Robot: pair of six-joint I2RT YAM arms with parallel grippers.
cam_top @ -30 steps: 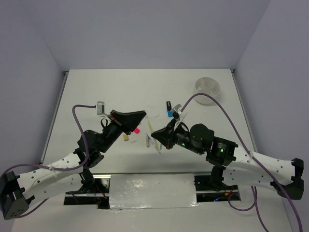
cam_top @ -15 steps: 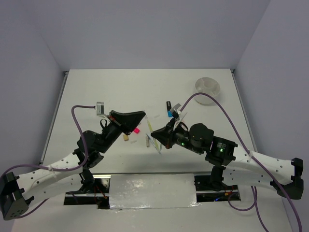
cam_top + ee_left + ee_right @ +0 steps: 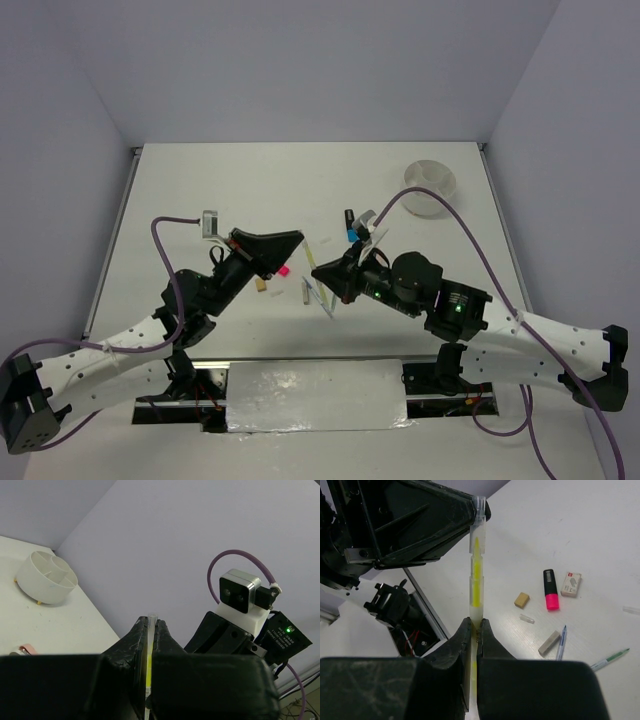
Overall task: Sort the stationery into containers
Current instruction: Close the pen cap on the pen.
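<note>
A thin clear stick with a yellow core [image 3: 476, 570] runs between both grippers. My right gripper [image 3: 474, 625] is shut on its lower part. My left gripper [image 3: 150, 622] is shut on its other end, and the stick [image 3: 148, 645] shows between its jaws. In the top view the left gripper [image 3: 296, 238] and the right gripper [image 3: 316, 268] are tip near tip, but apart, above the table's middle. The white divided bowl [image 3: 430, 185] stands at the far right and also shows in the left wrist view [image 3: 47, 577].
On the table below lie a pink-and-black highlighter [image 3: 549, 589], a white eraser [image 3: 571, 584], a tan eraser [image 3: 521, 599], a greyish eraser [image 3: 549, 643], a blue pen [image 3: 561, 647] and a green pen [image 3: 610, 659]. A blue-and-black highlighter [image 3: 351, 228] lies behind the right gripper.
Both arms have shifted only very slightly. Both grippers keep the same hold on the yellow stick.
</note>
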